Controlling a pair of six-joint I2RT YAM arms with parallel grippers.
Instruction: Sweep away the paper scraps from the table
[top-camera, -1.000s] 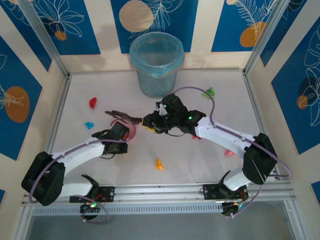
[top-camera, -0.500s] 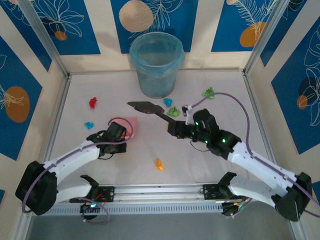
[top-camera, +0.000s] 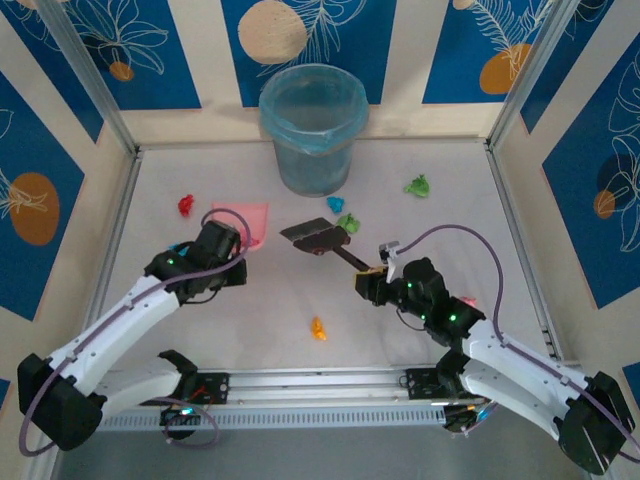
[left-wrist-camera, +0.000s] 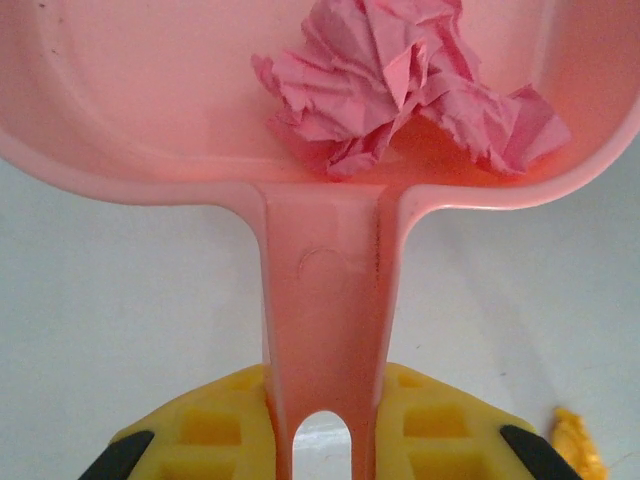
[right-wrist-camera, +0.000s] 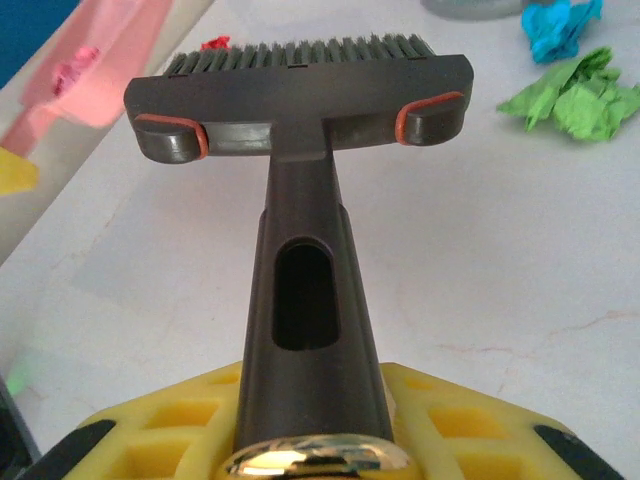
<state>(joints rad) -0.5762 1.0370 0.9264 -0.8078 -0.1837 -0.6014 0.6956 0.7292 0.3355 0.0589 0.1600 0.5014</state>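
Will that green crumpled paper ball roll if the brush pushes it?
The green crumpled paper wad looks thin and loosely scrunched, so it's probably very light and would skid easily. Its jagged, lopsided folds suggest it would tumble unevenly from the dark bristled brush, not roll straight.

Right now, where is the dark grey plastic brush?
Seen from above, the dark grey plastic brush is over the pale table's middle, just left of a crumpled green paper scrap, before the blue-lined bucket; the right gripper holds its handle.
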